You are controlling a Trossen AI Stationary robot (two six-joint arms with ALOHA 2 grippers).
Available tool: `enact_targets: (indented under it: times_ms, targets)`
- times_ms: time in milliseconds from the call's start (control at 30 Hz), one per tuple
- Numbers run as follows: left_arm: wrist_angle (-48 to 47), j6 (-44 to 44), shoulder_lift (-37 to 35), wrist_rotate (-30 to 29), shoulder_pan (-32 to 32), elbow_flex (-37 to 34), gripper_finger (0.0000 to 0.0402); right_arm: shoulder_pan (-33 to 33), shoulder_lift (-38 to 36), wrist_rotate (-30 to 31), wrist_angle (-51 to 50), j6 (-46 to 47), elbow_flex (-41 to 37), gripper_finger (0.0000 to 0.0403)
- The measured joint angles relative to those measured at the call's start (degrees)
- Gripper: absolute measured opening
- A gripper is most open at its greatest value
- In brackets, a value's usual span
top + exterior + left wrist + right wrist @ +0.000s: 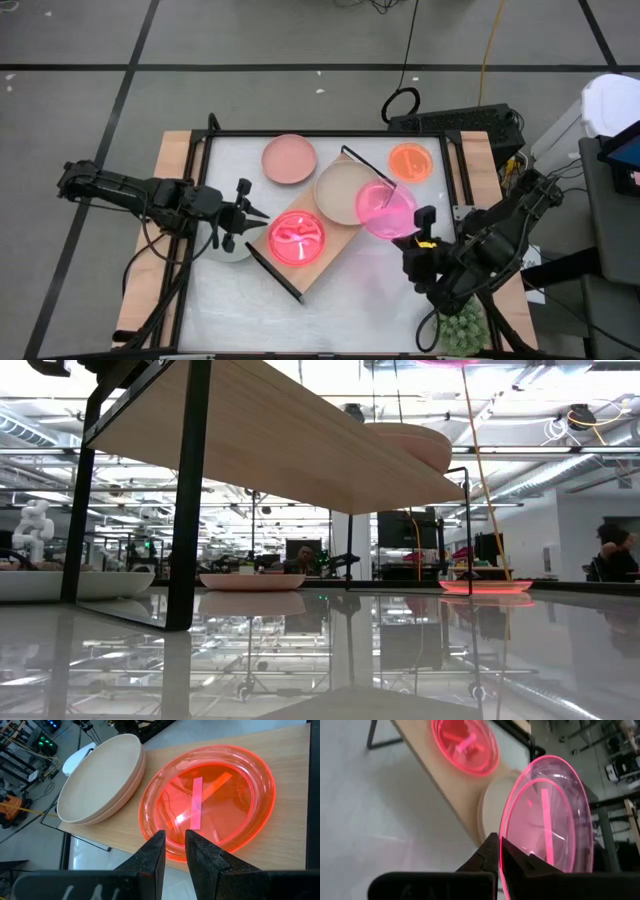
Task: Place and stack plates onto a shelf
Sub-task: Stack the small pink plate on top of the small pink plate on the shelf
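Observation:
The light-wood shelf (322, 262) stands slantwise on the table. On it lie a neon pink-red plate (296, 238) and a beige plate (345, 190). My left gripper (262, 215) is level at the neon plate's rim (175, 854), its fingers shut but for a narrow slit. My right gripper (413, 236) is shut on a translucent pink plate (385, 210) beside the beige plate (492, 810). A dusty pink plate (290, 158), an orange plate (410, 160) and a pale grey plate (228, 252) rest flat on the table. My left gripper's fingertips (159, 845) stand over the neon plate's rim on the side toward the table's left; whether they touch it I cannot tell. My right gripper pinches the translucent pink plate's rim (502, 851) between its two fingers, coming slantwise from the table's near right. The plate is lifted clear and tilted, over the shelf's far-right end.
A spiky green plant (462, 325) sits at the table's near right corner, behind my right arm. A black frame (330, 132) runs round the table. In the low view the shelf board (270, 430) spans overhead, with the dusty pink plate (252, 581) and orange plate (485, 586) beyond it.

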Motion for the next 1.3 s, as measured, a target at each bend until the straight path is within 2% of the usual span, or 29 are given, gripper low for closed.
enact_targets:
  times_ms: [267, 600, 833, 1133, 1300]
  targets:
    - [0.0, 0.0, 0.0, 0.0, 0.0, 0.0, 0.0081, -3.2, 0.0, -0.8, 11.3, -11.8, 0.0, 0.0]
    - [0.0, 0.0, 0.0, 0.0, 0.0, 0.0, 0.0081, -8.3, 0.8, -4.9, 17.2, -19.9, 0.0, 0.0]
    - [0.0, 0.0, 0.0, -0.6, 0.0, 0.0, 0.0081, -12.5, 3.6, -12.0, 24.5, -28.1, 0.0, 0.0]
    - [0.1, -0.4, 0.0, -1.2, 0.1, 0.0, 0.0081, -16.4, 6.3, -16.1, 30.5, -34.5, 0.0, 0.0]
    - [0.0, -1.2, 0.0, -2.8, 0.9, 0.0, 0.0081, -18.6, 8.8, -21.2, 34.3, -38.2, 0.0, 0.0]
